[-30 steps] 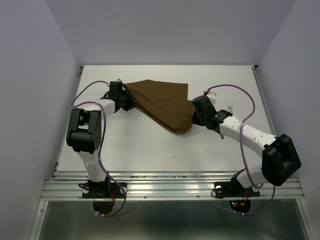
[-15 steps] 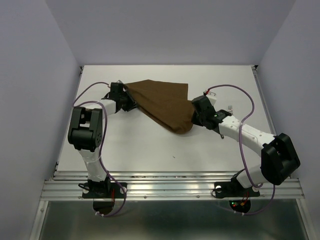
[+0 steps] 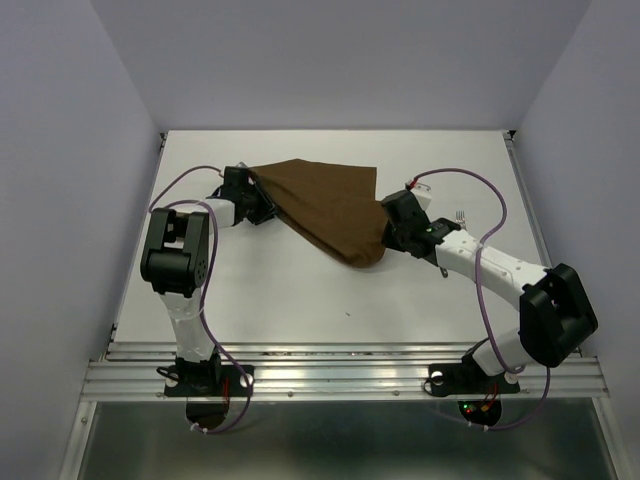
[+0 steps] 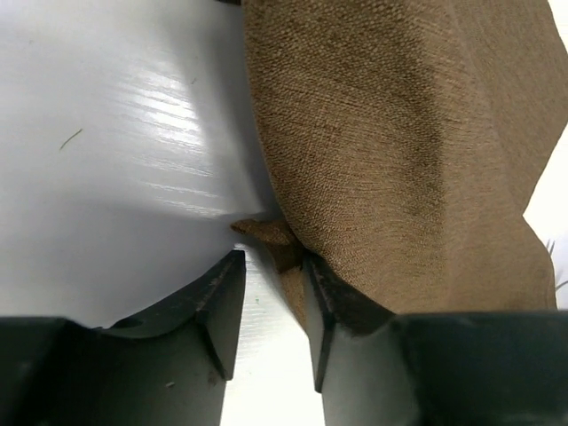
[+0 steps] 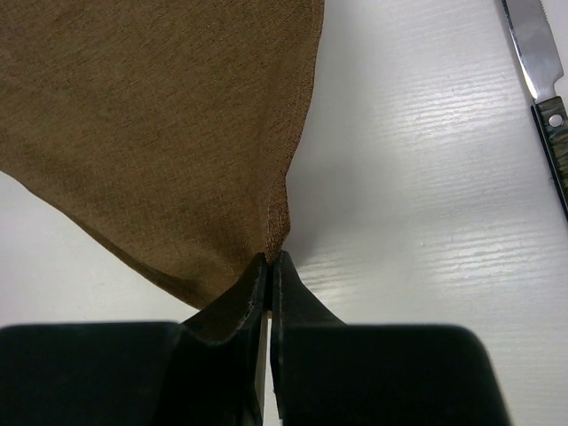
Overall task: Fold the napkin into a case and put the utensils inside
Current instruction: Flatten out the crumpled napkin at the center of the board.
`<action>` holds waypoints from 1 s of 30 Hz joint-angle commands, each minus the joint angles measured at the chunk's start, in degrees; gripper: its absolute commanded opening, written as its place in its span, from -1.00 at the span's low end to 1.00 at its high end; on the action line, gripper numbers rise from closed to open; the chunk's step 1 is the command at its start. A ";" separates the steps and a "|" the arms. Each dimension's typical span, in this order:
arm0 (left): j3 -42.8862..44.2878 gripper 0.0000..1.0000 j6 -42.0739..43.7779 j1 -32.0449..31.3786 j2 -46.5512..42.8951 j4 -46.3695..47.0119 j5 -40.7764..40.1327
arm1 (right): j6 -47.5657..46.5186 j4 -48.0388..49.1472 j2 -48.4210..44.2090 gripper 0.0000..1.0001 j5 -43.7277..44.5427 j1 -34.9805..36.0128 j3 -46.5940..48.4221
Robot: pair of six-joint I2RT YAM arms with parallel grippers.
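While right gripper (image 5: 269, 259) pinches one napkin (image 3: 325, 205) corner, jaws fully closed on cloth, napkin lies loosely spread across middle-back of counter (image 3: 290, 290), stretched between both grippers. Not yet folded into case. Left gripper (image 4: 271, 266) at napkin's opposite, left edge: jaws partly apart, small folded corner of cloth in gap, one finger against fabric. Knife (image 5: 540, 53) flat on counter right of napkin, apart from it. Fork (image 3: 460, 215) tines just visible on counter, right of right gripper.
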 commanded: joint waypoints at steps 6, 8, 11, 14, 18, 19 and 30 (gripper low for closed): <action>2.05 0.03 1.80 -0.54 -0.19 -0.24 -1.58 | 0.10 0.42 -0.08 -0.99 1.29 0.30 2.09; 1.44 0.23 2.85 -0.63 -0.37 0.90 -0.44 | -0.07 0.42 0.19 -0.99 1.29 0.30 2.18; 1.69 0.41 3.82 -1.07 0.33 2.84 0.97 | 0.19 0.42 0.45 -0.99 1.12 0.30 2.09; 2.74 0.39 3.74 -1.07 2.09 2.92 0.79 | 0.54 0.42 0.71 -0.99 0.68 0.30 2.00; 4.06 -0.16 3.21 -1.07 4.64 3.19 1.58 | 0.54 0.42 0.45 -0.99 0.24 0.30 2.26; 4.24 -0.30 3.21 -1.16 4.73 3.10 1.59 | 0.54 0.42 0.19 -0.99 0.24 0.30 2.44; 15.22 -1.00 8.83 -0.19 -7.57 -8.92 2.90 | -6.04 0.43 -4.91 -0.99 4.64 0.30 7.88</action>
